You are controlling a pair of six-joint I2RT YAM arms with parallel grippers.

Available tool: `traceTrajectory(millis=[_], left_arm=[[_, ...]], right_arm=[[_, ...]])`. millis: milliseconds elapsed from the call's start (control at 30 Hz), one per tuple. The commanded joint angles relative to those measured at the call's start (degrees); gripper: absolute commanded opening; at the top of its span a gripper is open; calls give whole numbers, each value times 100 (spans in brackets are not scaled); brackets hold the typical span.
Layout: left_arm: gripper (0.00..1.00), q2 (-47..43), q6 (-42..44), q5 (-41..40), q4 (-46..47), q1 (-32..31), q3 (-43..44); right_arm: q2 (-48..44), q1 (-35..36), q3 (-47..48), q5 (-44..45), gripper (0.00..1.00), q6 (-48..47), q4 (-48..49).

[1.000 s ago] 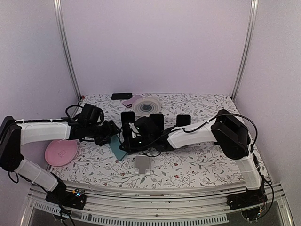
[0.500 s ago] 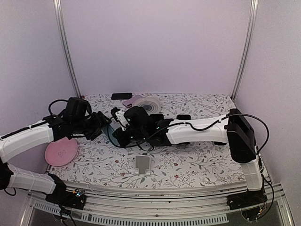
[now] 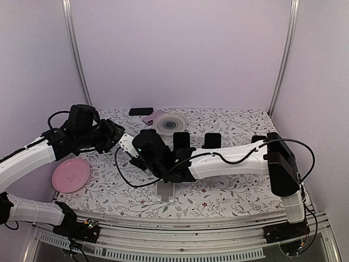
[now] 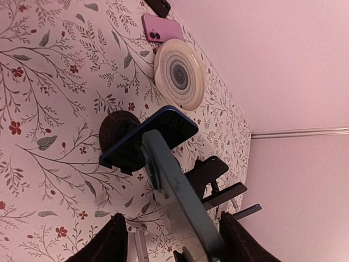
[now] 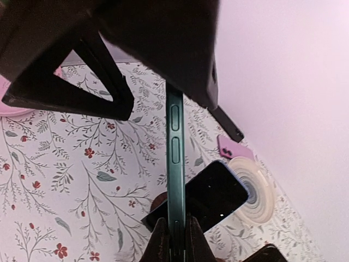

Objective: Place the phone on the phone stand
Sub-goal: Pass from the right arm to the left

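My right gripper [image 5: 174, 226] is shut on a teal phone [image 5: 174, 164], held edge-on above the table. In the top view the right gripper [image 3: 134, 149] reaches to the left of centre with the phone [image 3: 127, 145] sticking out toward the left gripper [image 3: 114, 136]. The left gripper [image 4: 177, 243] is open, its fingers wide on either side of the phone [image 4: 174, 185] and clear of it. A silver phone stand [image 3: 166, 190] stands at the front, partly behind the right arm. A black stand [image 4: 117, 131] bears a blue phone [image 4: 158, 131].
Two bare black stands [image 3: 181, 139] [image 3: 212, 139] stand mid-table. A white disc [image 3: 170, 123], a pink phone [image 3: 155, 114] and a black phone [image 3: 140, 111] lie at the back. A pink plate [image 3: 71, 174] lies front left.
My right gripper has lifted the teal phone off the table and carried it left and up. The left arm has risen and drawn back to the left.
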Motion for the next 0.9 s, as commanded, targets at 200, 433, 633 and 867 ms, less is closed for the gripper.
traceTrajectory(millis=[200, 433, 633, 867], left_arm=[[51, 269, -362, 10, 224, -11, 60], [32, 308, -508, 157, 322, -11, 44], [4, 306, -519, 275, 496, -13, -10], [0, 349, -249, 354, 620, 13, 53]], right_arm=[[29, 391, -327, 1055, 2, -2655, 2075], [64, 433, -409, 1049, 2, -2790, 2122], [65, 433, -403, 982, 2, -2811, 2137], [-87, 437, -420, 707, 34, -2490, 1816]])
